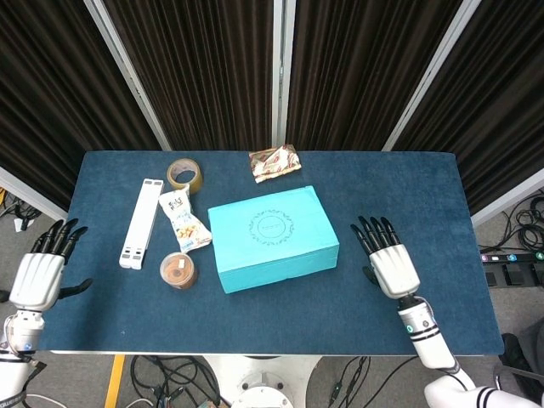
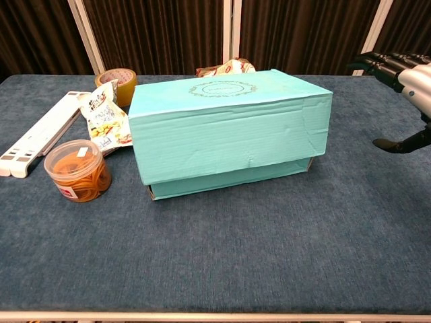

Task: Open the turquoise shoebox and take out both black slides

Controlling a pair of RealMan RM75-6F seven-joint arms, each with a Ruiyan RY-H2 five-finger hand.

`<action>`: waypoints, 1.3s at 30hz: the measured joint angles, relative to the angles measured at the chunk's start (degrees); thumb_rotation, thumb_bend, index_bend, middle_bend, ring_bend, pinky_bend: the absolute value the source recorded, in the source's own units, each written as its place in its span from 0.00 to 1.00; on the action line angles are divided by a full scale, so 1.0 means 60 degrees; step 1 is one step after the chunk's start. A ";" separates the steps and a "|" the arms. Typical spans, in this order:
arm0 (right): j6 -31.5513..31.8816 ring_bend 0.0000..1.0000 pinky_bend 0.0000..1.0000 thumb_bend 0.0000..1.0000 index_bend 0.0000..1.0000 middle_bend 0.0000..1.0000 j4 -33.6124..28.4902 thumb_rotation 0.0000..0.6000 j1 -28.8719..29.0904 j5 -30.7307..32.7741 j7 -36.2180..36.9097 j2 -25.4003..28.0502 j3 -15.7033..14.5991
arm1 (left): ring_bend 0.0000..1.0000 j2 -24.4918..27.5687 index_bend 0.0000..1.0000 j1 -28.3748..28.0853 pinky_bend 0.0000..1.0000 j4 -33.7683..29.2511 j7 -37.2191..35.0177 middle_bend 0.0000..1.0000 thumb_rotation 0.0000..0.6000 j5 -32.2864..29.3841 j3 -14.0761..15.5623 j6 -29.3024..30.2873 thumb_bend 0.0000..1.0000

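- Head view: turquoise shoebox (image 1: 273, 238), lid on, mid-table; right hand (image 1: 387, 259) just beside its right end, fingers spread, holding nothing, apart from the box. Left hand (image 1: 41, 274) off the table's left edge, fingers apart, empty.
- Chest view: shoebox closed, lid slightly raised at the right corner; right hand (image 2: 404, 77) partly cropped, fingers seemingly apart. Slides not visible.
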 measured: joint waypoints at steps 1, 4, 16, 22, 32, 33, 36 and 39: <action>0.0105 0.00 0.00 0.08 0.00 0.00 0.0232 1.00 -0.0006 -0.0107 0.0109 -0.0155 -0.0039 | 0.00 -0.0006 0.12 0.0003 0.18 0.0014 -0.0011 0.06 1.00 0.0015 -0.0007 0.0036 0.10; 0.0441 0.00 0.00 0.05 0.00 0.00 0.0975 1.00 -0.0020 -0.0432 0.0493 -0.0636 -0.0151 | 0.00 -0.0010 0.12 0.0015 0.18 0.0061 -0.0049 0.06 1.00 0.0047 -0.0040 0.0135 0.10; 0.1679 0.00 0.00 0.00 0.00 0.00 0.3912 1.00 0.0331 -0.1467 0.1859 -0.2354 -0.0228 | 0.00 -0.0235 0.12 0.0010 0.18 0.0466 -0.0046 0.06 1.00 0.0203 -0.0077 0.0365 0.10; 0.2022 0.00 0.00 0.00 0.00 0.00 0.5257 1.00 0.0518 -0.1648 0.2280 -0.3073 -0.0235 | 0.00 -0.0293 0.12 0.0024 0.18 0.0630 -0.0205 0.06 1.00 0.0262 -0.0100 0.0512 0.10; 0.2189 0.00 0.00 0.00 0.00 0.00 0.6749 1.00 0.0624 -0.1620 0.2850 -0.3953 -0.0419 | 0.00 -0.0261 0.12 0.0070 0.18 0.0725 -0.0345 0.06 1.00 0.0245 -0.0117 0.0596 0.10; 0.2194 0.00 0.00 0.00 0.00 0.00 0.6802 1.00 0.0636 -0.1611 0.2852 -0.3981 -0.0424 | 0.00 -0.0270 0.12 0.0073 0.18 0.0736 -0.0350 0.06 1.00 0.0245 -0.0124 0.0618 0.10; 0.2200 0.00 0.00 0.00 0.00 0.00 0.7015 1.00 0.0672 -0.1584 0.2851 -0.4087 -0.0439 | 0.00 -0.0305 0.12 0.0088 0.18 0.0787 -0.0386 0.06 1.00 0.0244 -0.0151 0.0692 0.10; 0.2218 0.00 0.00 0.00 0.00 0.00 0.7291 1.00 0.0711 -0.1567 0.2869 -0.4226 -0.0464 | 0.00 -0.0323 0.12 0.0098 0.18 0.0856 -0.0425 0.06 1.00 0.0249 -0.0174 0.0749 0.10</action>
